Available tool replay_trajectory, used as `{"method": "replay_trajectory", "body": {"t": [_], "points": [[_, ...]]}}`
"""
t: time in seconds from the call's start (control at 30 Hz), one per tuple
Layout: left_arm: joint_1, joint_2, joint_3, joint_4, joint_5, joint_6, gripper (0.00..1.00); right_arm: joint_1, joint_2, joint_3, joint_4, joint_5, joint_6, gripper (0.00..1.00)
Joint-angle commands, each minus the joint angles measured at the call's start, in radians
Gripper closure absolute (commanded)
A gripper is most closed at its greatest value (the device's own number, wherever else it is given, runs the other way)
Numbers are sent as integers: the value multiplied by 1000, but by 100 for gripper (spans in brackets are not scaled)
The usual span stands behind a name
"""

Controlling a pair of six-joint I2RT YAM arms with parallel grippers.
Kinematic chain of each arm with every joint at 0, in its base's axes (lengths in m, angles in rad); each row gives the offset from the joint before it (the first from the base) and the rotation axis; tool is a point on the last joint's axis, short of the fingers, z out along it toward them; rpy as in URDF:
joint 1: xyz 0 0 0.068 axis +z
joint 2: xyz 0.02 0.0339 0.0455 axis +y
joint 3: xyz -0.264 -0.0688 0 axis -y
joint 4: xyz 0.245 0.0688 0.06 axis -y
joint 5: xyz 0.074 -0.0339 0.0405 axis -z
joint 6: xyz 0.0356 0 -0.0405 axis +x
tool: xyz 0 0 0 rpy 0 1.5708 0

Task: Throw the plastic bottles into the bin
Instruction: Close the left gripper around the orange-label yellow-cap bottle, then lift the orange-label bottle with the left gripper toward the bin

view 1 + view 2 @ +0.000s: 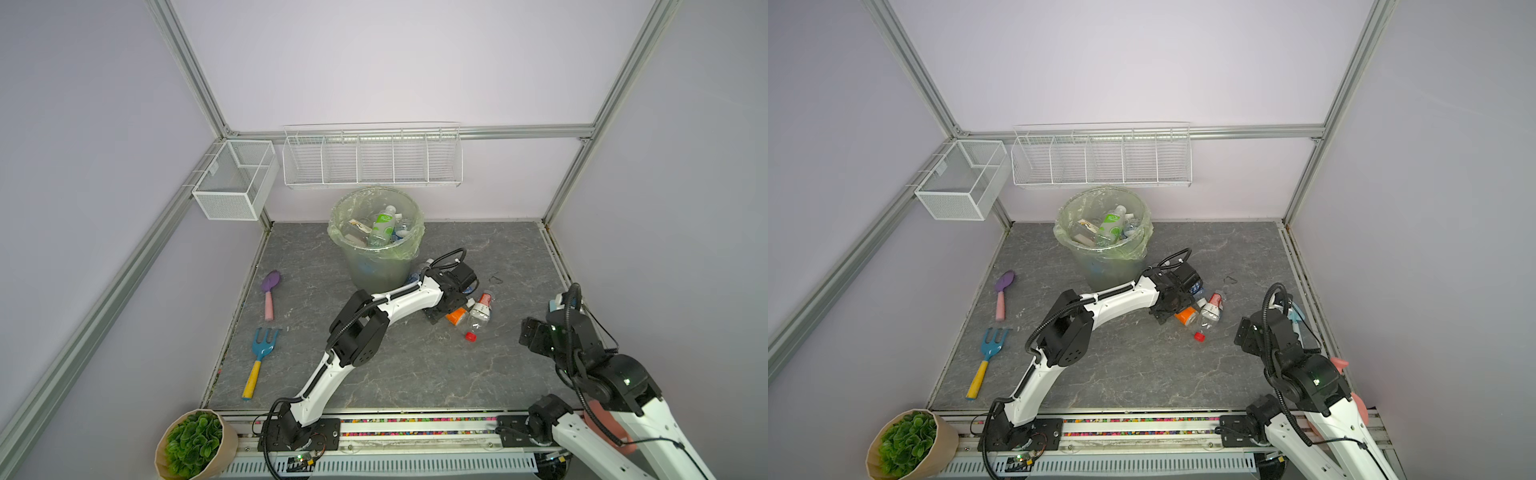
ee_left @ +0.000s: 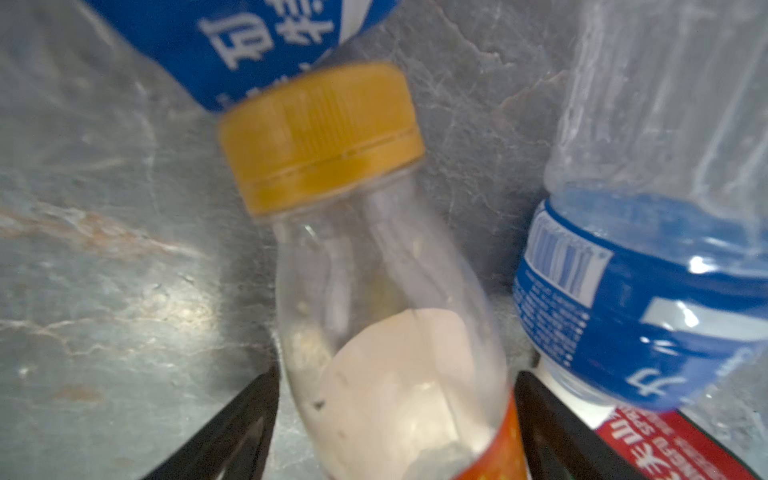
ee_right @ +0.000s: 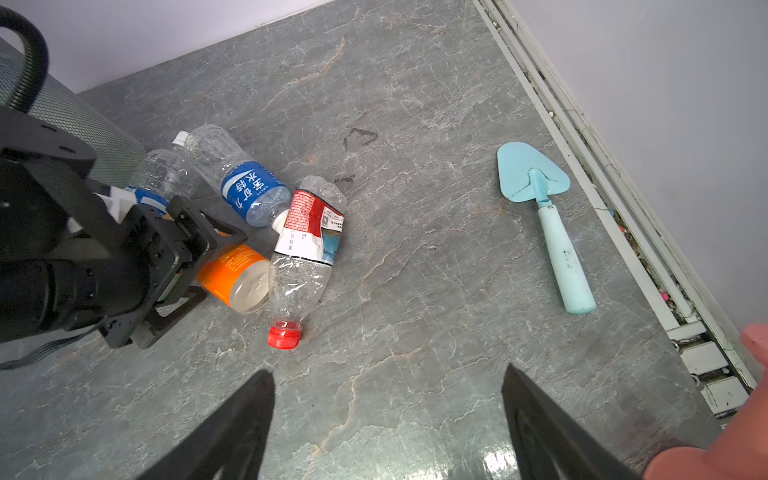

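On the veined grey worktop (image 2: 104,249), left jaws stand apart astride a clear, ribbed-capped orange-labelled bottle (image 2: 386,332); right jaws likewise apart.

toy rake (image 1: 262,347), purple spade (image 1: 271,283), potted plant (image 1: 192,444)

Robot lab enclosure, aluminium frame (image 1: 523,132), blank walls (image 1: 395,62) (grey stone-look tabletop (image 1: 415,365))

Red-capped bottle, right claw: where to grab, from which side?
The red-capped bottle lies flat, so come from above, right claw across its width. Probably best on the clear taper just behind the red cap: bare table both sides there, while the orange-label bottle crowds its middle.
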Motion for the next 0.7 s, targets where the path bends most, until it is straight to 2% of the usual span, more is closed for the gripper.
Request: {"method": "replay_trajectory", "body": {"t": [0.0, 0.2, 0.43, 0.5, 0.67], "points": [[5, -5, -17, 3, 1, -24, 15, -7, -16, -8, -12, -3, 22, 12], [4, -41, -88, 25, -12, -30, 21, -7, -16, -11, -11, -3, 30, 12], [3, -76, -165, 46, -21, -27, 34, -7, -19, -9, -12, -5, 27, 12], [2, -81, -193, 59, -14, -24, 39, -9, -21, -8, -11, -5, 27, 12], [-3, -119, -280, 90, -17, -20, 60, -8, -26, -7, -15, -3, 26, 12]]}}
